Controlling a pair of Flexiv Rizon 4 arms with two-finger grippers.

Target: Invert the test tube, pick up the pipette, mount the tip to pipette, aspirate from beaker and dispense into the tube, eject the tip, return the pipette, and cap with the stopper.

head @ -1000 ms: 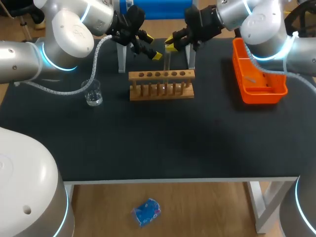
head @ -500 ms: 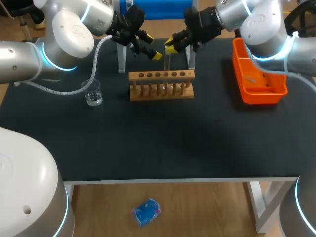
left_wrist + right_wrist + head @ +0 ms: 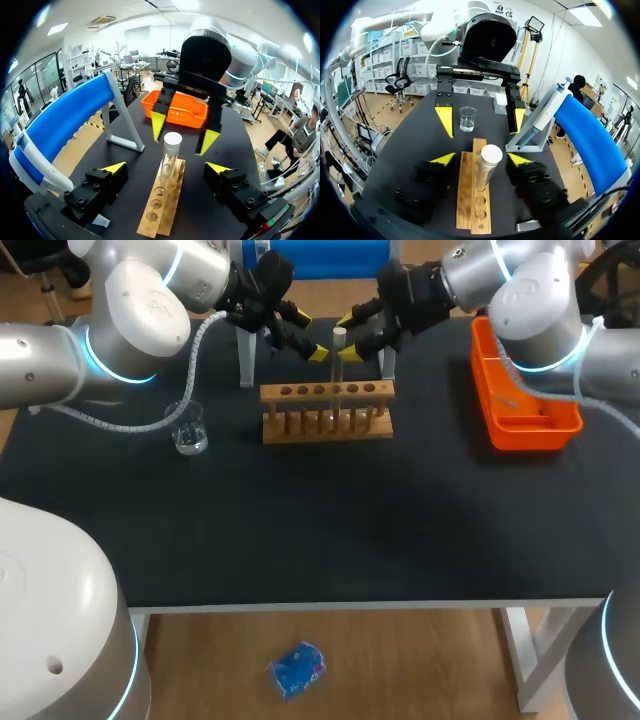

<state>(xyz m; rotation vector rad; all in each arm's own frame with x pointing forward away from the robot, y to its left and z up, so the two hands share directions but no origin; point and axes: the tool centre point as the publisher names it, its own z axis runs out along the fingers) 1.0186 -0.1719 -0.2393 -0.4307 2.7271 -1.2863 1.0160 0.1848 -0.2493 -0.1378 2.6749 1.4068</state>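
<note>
A clear test tube (image 3: 338,348) stands upright in the wooden rack (image 3: 327,410), its pale round end on top. My right gripper (image 3: 348,337) is open around the tube (image 3: 487,165), with its yellow tips apart from the glass on both sides. From the opposite side my left gripper (image 3: 309,336) faces it, open wide and empty, with the tube (image 3: 170,155) just ahead of its fingers. The beaker (image 3: 189,427) sits left of the rack. The pipette (image 3: 545,115) hangs on the blue stand (image 3: 592,140).
An orange bin (image 3: 525,400) stands at the table's right side. The blue stand's metal legs (image 3: 247,360) rise just behind the rack, close to both grippers. Dark tabletop (image 3: 320,520) stretches in front of the rack.
My right gripper has opened and let go of the test tube, which now stands in the rack on its own. The left arm has stayed still.
</note>
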